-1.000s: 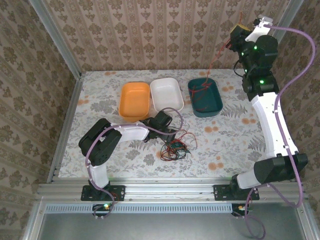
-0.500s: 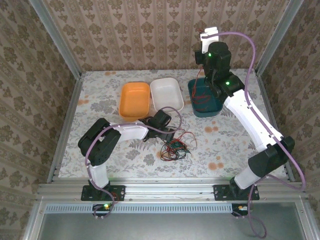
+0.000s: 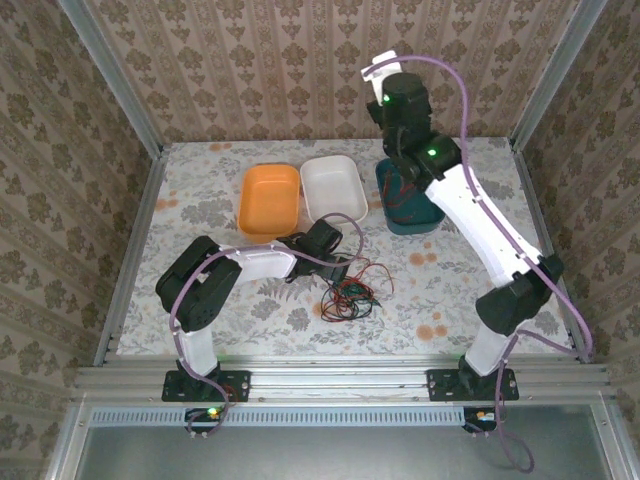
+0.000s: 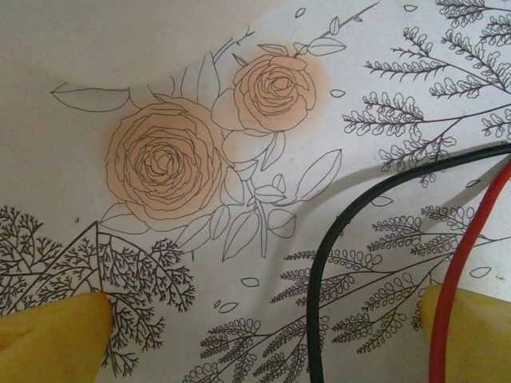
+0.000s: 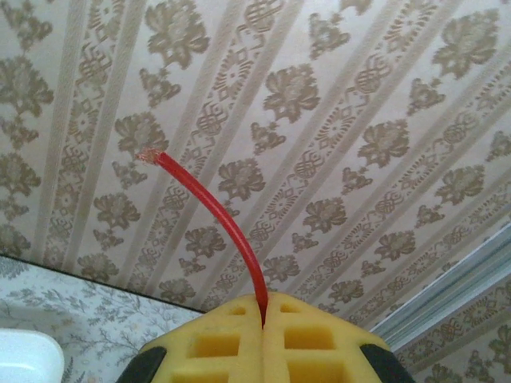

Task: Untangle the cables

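Yellow foam pads of the right gripper (image 5: 263, 307) are pressed together on a thin red cable (image 5: 215, 211). It is pinched in the seam between them and rises in a smooth curve to a frayed, cut tip against the patterned wallpaper. Seen from above, this arm is held high over a deep teal plastic bin (image 3: 400, 215) at the back of the table, and loops of red wire (image 3: 398, 195) are seen lying inside it.

The yellow pads of the left gripper (image 4: 259, 335) are spread wide, low over the flower-printed tablecloth (image 4: 176, 159), and nothing is gripped. A thin black cable (image 4: 319, 263) bends across the gap between them. A second red strand (image 4: 463, 247) runs just beside one pad; whether they touch cannot be told.

In the top view, a loose tangle of red, black and green cables (image 3: 350, 295) is curled in small loops near the front middle. A rectangular orange tray (image 3: 270, 200) and a rectangular white tray (image 3: 333, 188) are set side by side next to the teal bin, well apart from the tangle.
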Controlling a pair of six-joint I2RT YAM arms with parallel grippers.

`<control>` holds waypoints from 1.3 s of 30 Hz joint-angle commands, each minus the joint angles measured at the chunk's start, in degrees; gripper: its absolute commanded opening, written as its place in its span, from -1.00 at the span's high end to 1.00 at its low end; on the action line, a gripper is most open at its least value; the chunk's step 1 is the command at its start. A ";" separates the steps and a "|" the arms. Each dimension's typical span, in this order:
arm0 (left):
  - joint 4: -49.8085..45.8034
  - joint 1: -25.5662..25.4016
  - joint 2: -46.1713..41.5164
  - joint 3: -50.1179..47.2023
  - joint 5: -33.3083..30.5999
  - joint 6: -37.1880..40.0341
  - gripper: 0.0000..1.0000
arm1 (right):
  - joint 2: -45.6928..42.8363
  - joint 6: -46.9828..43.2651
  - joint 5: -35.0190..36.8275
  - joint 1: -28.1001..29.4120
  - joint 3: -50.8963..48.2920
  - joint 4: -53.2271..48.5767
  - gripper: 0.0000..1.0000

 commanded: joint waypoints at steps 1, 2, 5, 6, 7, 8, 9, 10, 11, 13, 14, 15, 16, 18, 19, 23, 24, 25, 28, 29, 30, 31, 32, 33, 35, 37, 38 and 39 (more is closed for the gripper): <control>-3.76 0.78 0.24 0.13 -2.06 -0.16 -1.00 | 3.31 -4.66 4.72 1.45 2.44 -1.63 1.00; -3.80 0.79 0.17 0.10 -2.10 -0.16 -1.00 | 4.36 -4.87 4.80 1.62 2.92 -2.01 1.00; -3.90 0.70 -0.11 -0.09 -2.27 -0.13 -1.00 | 6.99 -3.99 3.65 1.30 3.37 -3.24 1.00; -4.01 0.73 -0.26 -0.12 -2.31 -0.15 -1.00 | 7.78 -3.63 3.22 0.99 3.32 -3.44 1.00; -4.05 0.69 -0.41 -0.31 -2.44 -0.21 -1.00 | 8.61 -2.91 2.67 0.52 3.31 -3.87 1.00; -4.11 0.74 -0.59 -0.45 -2.41 -0.26 -1.00 | 9.33 -2.02 1.85 -0.22 3.31 -4.12 1.00; -4.12 0.74 -0.76 -0.62 -2.38 -0.26 -1.00 | 9.99 -0.82 0.90 -1.12 3.45 -4.67 1.00; -4.11 0.60 -0.94 -0.86 -2.54 -0.34 -1.00 | 10.75 0.65 -0.04 -2.29 3.70 -5.17 1.00; -4.20 0.72 -1.07 -0.99 -2.55 -0.35 -1.00 | 11.60 1.82 -1.08 -3.61 4.10 -5.68 1.00; -4.24 0.64 -1.17 -1.21 -2.53 -0.43 -1.00 | 13.17 3.31 -2.40 -6.00 4.71 -6.13 1.00; -4.44 0.59 -1.16 -1.16 -2.53 -0.44 -1.00 | 13.98 4.11 -2.96 -7.26 4.94 -6.32 1.00; -4.52 0.60 -1.17 -1.08 -2.52 -0.44 -1.00 | 14.61 4.79 -3.32 -8.37 5.22 -6.51 1.00; -4.72 0.62 -1.09 -0.95 -2.52 -0.40 -1.00 | 15.29 5.58 -3.65 -9.61 5.33 -6.70 1.00; -4.81 0.59 -1.12 -0.78 -2.54 -0.43 -1.00 | 16.24 7.62 -4.85 -11.92 5.42 -7.23 1.00; -4.77 0.64 -1.08 -0.60 -2.46 -0.43 -1.00 | 16.59 8.80 -5.62 -13.23 5.27 -7.50 1.00; -5.22 0.60 -0.57 0.32 -2.38 -0.26 -1.00 | 17.79 13.55 -10.43 -17.11 4.76 -9.19 1.00; -5.27 0.61 -0.34 0.58 -2.32 -0.18 -1.00 | 17.90 14.57 -11.79 -17.74 4.12 -8.87 1.00; -5.41 0.60 -0.25 0.92 -2.14 -0.09 -1.00 | 18.05 15.22 -13.36 -18.22 3.14 -8.37 1.00; -5.68 0.65 0.40 1.84 -2.10 0.18 -1.00 | 18.52 16.01 -16.39 -18.52 0.14 -6.60 1.00; -5.72 0.65 0.62 2.20 -2.10 0.26 -1.00 | 18.86 16.88 -17.26 -18.51 -0.92 -6.48 1.00; -5.85 0.62 0.76 2.46 -2.08 0.27 -1.00 | 19.16 17.94 -17.92 -18.53 -1.68 -6.47 1.00; -5.91 0.60 0.85 2.71 -2.06 0.25 -1.00 | 19.47 19.11 -18.58 -18.51 -2.54 -6.56 1.00; -5.95 0.64 0.94 2.82 -2.06 0.19 -1.00 | 19.87 20.38 -19.06 -18.62 -3.28 -6.80 1.00; -5.91 0.61 0.94 2.95 -2.02 0.22 -1.00 | 20.17 21.39 -19.48 -18.59 -3.84 -7.05 1.00; -5.99 0.64 1.03 3.12 -1.92 0.18 -1.00 | 20.87 23.39 -20.46 -18.62 -5.47 -7.09 1.00; -6.22 0.60 1.16 3.37 -1.92 0.42 -1.00 | 21.30 24.87 -21.83 -18.64 -6.69 -7.43 1.00; -6.39 0.59 1.25 3.55 -2.01 0.54 -1.00 | 21.49 25.58 -22.81 -18.72 -7.39 -7.59 1.00; -6.52 0.60 1.29 3.64 -2.06 0.69 -1.00 | 21.58 26.22 -23.65 -18.84 -7.85 -7.89 1.00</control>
